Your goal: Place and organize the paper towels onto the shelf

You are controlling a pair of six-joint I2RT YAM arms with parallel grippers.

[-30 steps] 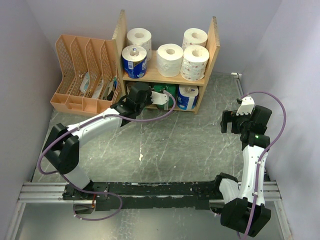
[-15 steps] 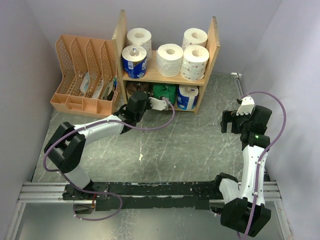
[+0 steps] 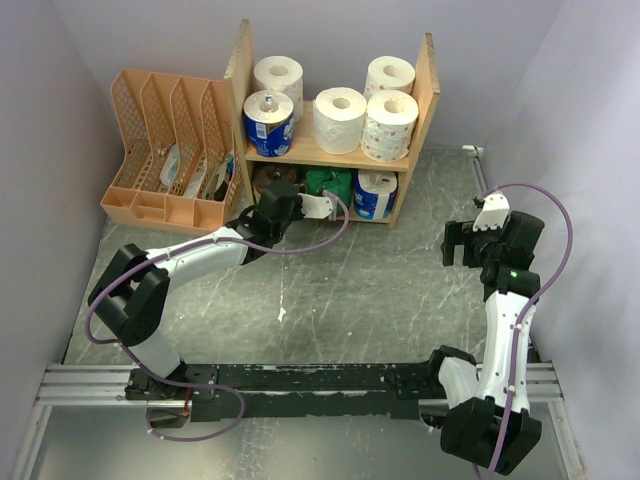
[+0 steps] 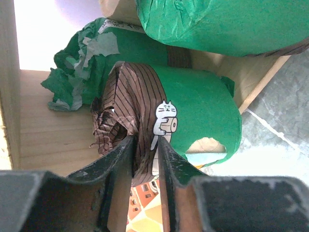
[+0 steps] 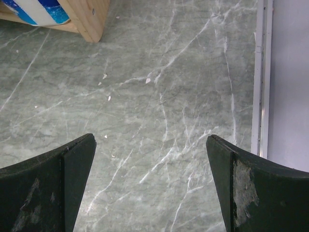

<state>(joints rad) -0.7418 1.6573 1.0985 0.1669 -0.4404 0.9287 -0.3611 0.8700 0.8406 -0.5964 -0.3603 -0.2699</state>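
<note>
My left gripper (image 4: 145, 162) moved down a little at shelf (image 4: 48, 137) lower tier. Jaws straddle cat-print roll (image 4: 193, 111) at its brown wrapper end; can't tell if pinching. Retreating now could snag wrapper, drag roll out.

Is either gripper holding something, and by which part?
The left gripper has the brown-striped wrapper end of a green paper towel roll between its fingers; whether they clamp it cannot be told. The right gripper holds nothing.
</note>
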